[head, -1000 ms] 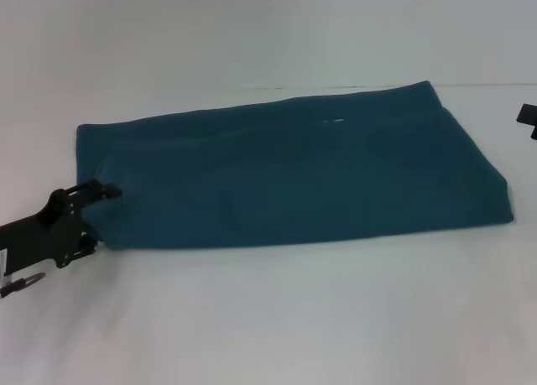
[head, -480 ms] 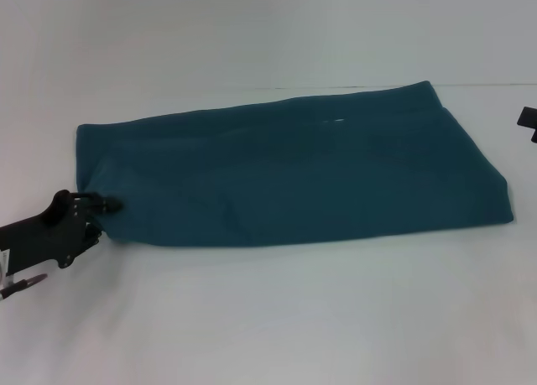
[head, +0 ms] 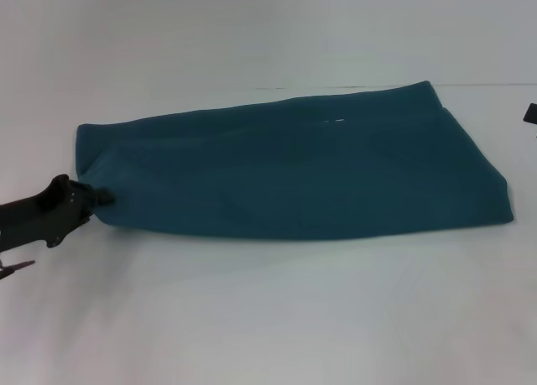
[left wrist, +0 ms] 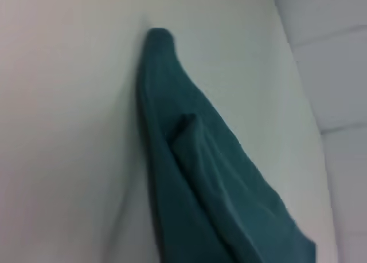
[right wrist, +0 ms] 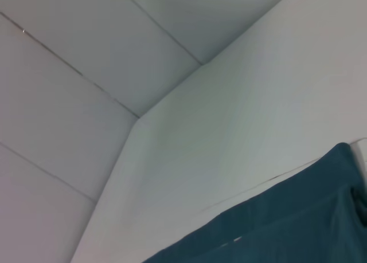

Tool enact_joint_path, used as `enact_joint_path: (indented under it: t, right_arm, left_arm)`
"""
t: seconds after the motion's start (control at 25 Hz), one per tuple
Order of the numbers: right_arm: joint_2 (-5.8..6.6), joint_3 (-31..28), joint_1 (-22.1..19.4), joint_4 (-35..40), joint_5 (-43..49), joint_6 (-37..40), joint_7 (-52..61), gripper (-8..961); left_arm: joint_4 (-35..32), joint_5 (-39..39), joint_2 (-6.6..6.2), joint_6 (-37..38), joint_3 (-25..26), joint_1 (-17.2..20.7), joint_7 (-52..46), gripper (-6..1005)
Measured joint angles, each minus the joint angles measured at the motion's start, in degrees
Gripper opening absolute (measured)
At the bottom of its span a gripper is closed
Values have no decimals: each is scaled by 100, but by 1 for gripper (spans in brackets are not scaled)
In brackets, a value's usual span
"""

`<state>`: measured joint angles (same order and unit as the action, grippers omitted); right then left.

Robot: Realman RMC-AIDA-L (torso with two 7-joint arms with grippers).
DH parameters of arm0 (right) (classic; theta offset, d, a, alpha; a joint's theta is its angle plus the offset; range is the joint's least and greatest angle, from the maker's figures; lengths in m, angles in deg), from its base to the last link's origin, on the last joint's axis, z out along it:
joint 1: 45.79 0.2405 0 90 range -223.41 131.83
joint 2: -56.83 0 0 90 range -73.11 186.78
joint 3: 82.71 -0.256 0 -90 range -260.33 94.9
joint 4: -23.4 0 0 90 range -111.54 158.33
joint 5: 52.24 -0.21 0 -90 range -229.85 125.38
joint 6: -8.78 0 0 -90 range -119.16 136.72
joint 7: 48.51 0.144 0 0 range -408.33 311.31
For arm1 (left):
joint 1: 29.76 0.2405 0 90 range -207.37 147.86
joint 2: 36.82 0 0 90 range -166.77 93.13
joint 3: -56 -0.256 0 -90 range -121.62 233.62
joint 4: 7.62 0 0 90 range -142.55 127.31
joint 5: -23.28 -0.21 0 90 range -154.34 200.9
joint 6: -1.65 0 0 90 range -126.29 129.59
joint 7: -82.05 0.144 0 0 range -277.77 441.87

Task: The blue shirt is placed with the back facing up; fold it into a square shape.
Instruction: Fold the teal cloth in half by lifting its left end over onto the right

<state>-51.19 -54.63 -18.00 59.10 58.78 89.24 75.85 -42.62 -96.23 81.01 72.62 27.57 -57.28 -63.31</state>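
I see the blue shirt (head: 294, 163) lying folded on the desk (head: 268, 318). My left pincer (head: 102, 197) touches its left corner; grip unconfirmed. A thin pinch risks layers slipping.

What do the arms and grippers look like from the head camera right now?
The left gripper is matte black with a blocky body on a black arm, and a thin dark cable or strap dangles below it. Of the right gripper only a small black angular corner shows at the frame's edge.
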Motion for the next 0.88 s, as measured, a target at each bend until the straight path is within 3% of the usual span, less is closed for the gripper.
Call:
enact_joint_path:
  t: [0.08,0.4,0.88]
  right_arm:
    - [-4,-47,-23,-4,2,-6,22,702]
    - [-17,-92,-68,-160,40,-17,157,702]
    - [-39,-98,-93,-250,45,-147,193,701]
  left_arm:
    - [-141,-129,-24,6,-114,-33,119,33]
    - [-840,-664,7,-133,-364,-41,606,29]
    - [-1127,-1360,-45,-795,-174,92,517,28]
